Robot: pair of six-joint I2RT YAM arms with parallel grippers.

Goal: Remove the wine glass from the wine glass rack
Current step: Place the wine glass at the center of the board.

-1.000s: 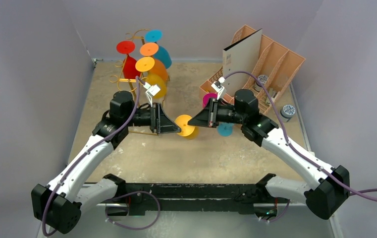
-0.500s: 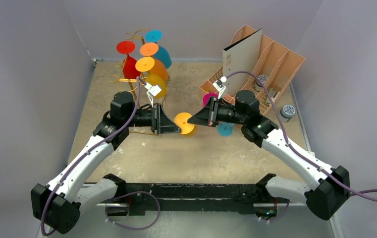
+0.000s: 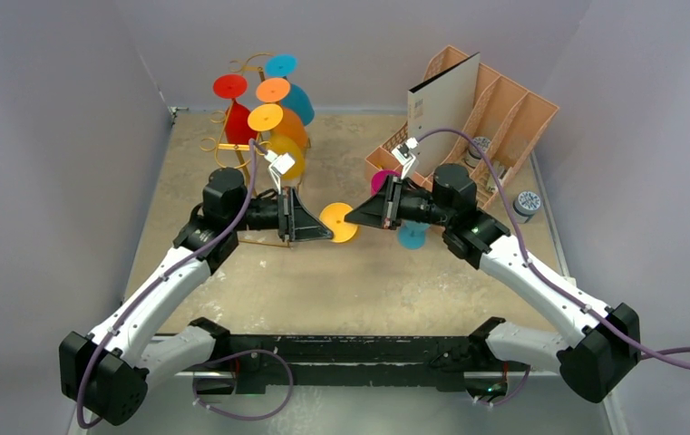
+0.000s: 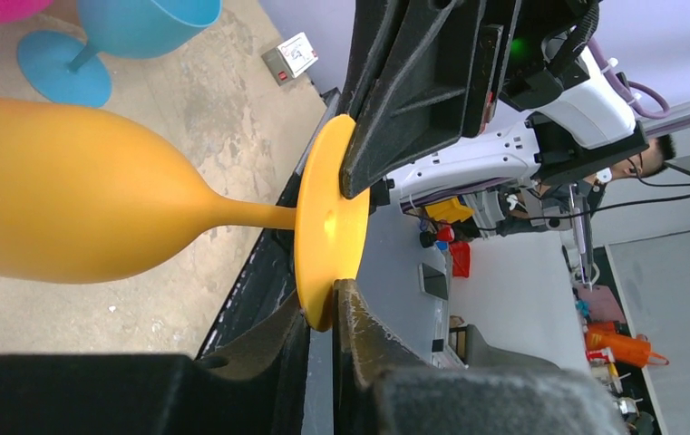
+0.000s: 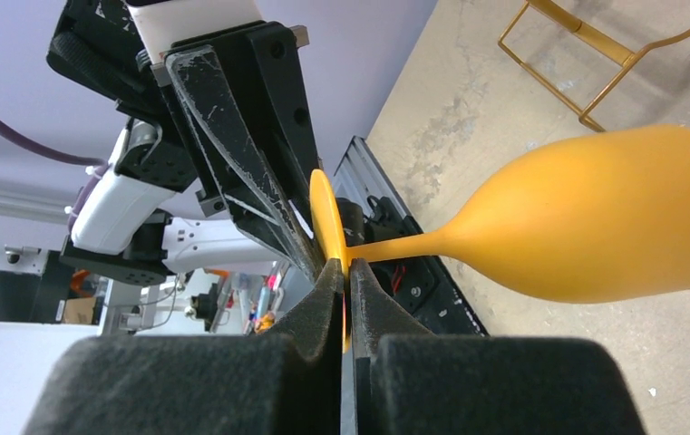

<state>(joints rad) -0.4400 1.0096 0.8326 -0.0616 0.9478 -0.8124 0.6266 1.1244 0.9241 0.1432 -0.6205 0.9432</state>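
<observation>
A yellow-orange wine glass (image 3: 339, 224) hangs upside down in the air between both arms, its bowl (image 4: 60, 204) pointing down to the table. My left gripper (image 4: 323, 304) is shut on the rim of its foot disc (image 4: 330, 227). My right gripper (image 5: 347, 272) is shut on the same foot from the opposite side, next to the stem. The gold wine glass rack (image 3: 217, 145) stands at the back left with red (image 3: 230, 87), orange (image 3: 273, 90) and blue (image 3: 280, 65) glasses hanging on it.
A peach slotted organiser (image 3: 504, 104) holding a white board (image 3: 445, 113) stands at the back right. A blue glass (image 3: 411, 237) and a magenta glass (image 3: 382, 181) sit under the right arm. A small grey round thing (image 3: 528, 201) lies by the right wall.
The left jaws have closed onto the foot of the yellow-orange glass. The glass and both grippers have shifted slightly toward the back.
</observation>
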